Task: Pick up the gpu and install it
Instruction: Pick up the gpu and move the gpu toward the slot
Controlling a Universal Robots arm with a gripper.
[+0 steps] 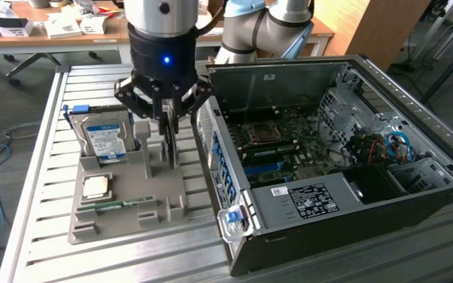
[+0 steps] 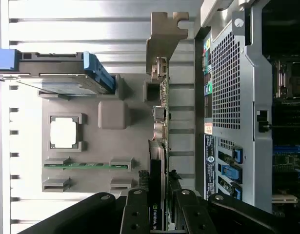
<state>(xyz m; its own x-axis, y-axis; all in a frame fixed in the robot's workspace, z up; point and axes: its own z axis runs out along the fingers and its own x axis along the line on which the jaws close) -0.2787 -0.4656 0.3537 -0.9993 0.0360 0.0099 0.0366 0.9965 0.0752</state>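
Spanning the scene, the slatted aluminium surface [image 1: 42, 183] carries the open black-and-silver computer case [image 1: 313, 197] and, just beside it, a grey moulded parts tray [image 1: 116, 223], where the flat green circuit-board gpu with its silver end bracket [image 2: 161, 105] stands on edge, clamped between the black end effector's [image 2: 159, 197] fingers.

In all, one gpu [image 2: 162, 97], one hard drive [image 1: 106, 140], one processor chip [image 1: 97, 186], one memory stick [image 1: 116, 204], one grey holder tray [image 1: 132, 227], one open computer case [image 1: 289, 250], one slatted metal table [image 1: 92, 262], one robot arm [image 1: 163, 23] and one gripper [image 1: 169, 144] are counted.
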